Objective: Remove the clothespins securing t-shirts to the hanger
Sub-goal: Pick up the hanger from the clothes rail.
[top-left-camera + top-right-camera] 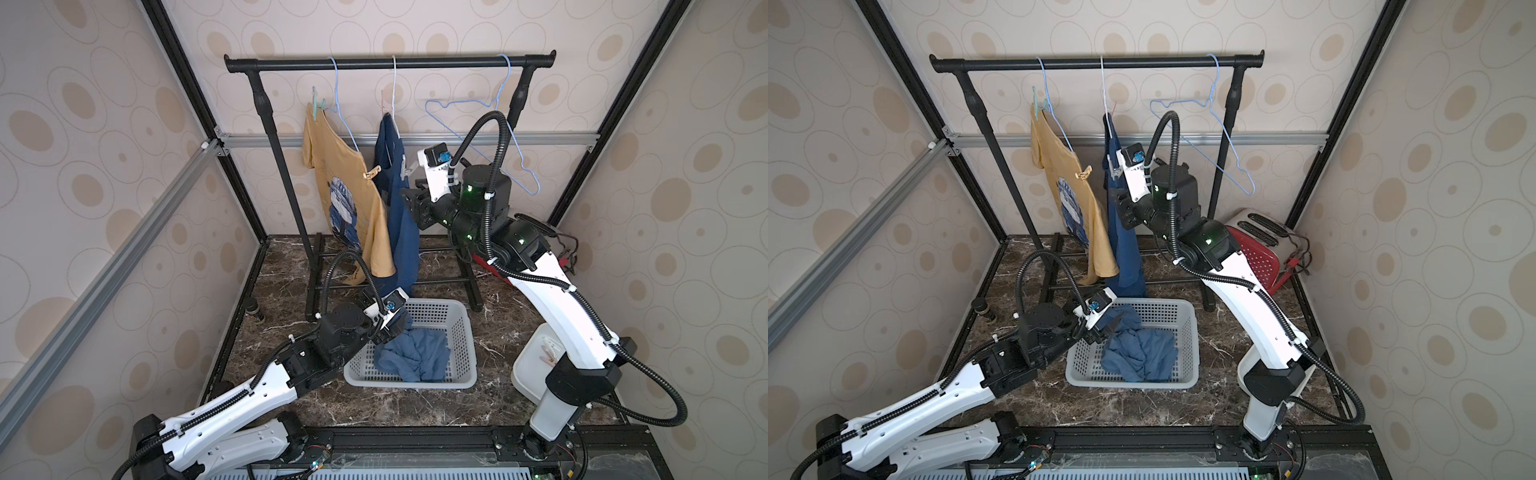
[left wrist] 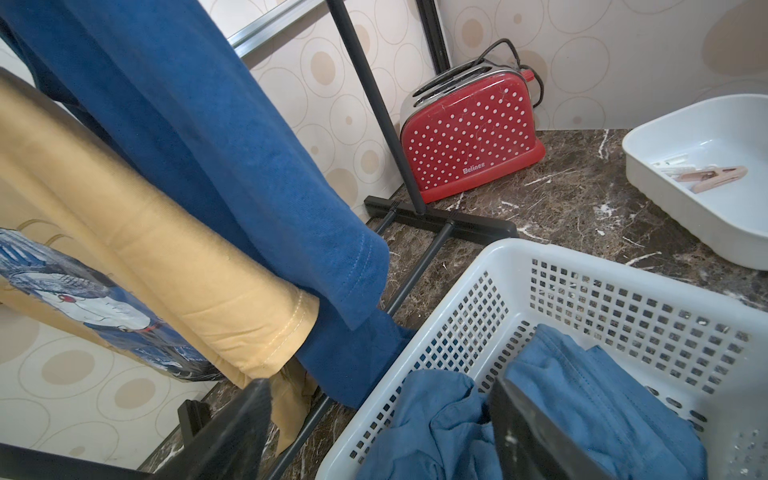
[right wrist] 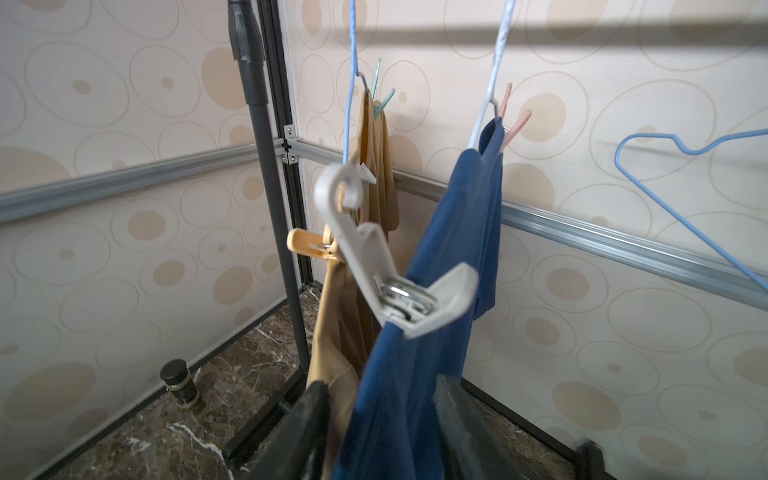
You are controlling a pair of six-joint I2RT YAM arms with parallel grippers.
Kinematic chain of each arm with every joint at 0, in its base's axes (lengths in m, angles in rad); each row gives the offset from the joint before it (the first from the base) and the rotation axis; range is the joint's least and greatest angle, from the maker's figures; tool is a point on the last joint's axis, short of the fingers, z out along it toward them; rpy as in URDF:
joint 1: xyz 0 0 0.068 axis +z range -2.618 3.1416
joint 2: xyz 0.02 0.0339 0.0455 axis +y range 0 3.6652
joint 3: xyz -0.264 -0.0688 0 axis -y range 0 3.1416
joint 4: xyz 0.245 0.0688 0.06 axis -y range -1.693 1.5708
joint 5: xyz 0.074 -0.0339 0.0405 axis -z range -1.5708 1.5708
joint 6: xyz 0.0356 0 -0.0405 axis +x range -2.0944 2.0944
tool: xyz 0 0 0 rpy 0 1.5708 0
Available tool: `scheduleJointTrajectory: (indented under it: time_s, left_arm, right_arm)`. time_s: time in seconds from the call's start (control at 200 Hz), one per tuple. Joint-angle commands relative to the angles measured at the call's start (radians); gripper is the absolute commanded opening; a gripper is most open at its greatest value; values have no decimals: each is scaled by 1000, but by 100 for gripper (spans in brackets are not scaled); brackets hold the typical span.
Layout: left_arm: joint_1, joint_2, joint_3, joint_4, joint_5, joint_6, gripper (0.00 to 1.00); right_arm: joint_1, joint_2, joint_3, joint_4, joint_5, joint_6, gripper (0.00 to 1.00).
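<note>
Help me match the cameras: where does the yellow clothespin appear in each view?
In a top view: the yellow clothespin is near the centre, clipped on the yellow t-shirt's edge.
In a top view: same edge, left of centre.
Left wrist: not in it.
Right wrist: left of centre, behind the white clothespin.
Shared landmark: the yellow t-shirt, in all four.

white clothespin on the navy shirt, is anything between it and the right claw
No separate object. The white clothespin sits clear just beyond the right claw, but the navy shirt hangs between the claw's fingers, so it could pinch fabric first.
</note>
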Motion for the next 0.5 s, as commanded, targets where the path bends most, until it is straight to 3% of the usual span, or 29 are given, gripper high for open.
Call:
scheduleJointTrajectory:
  time_s: [0.0,0.305,0.446,0.496]
  left_arm:
    - [6,-23,2,-6,-19,-10,83]
    - [7,-38,8,-32,-31,-9,83]
    - [6,-47,8,-43,-39,-7,84]
    - [6,-48,9,-44,-40,-7,84]
  right_arm:
    - [6,18,33,24,43,4,38]
    - [6,54,91,6,101,-3,17]
    - [7,44,81,23,121,-9,0]
    - [7,40,79,29,123,-7,0]
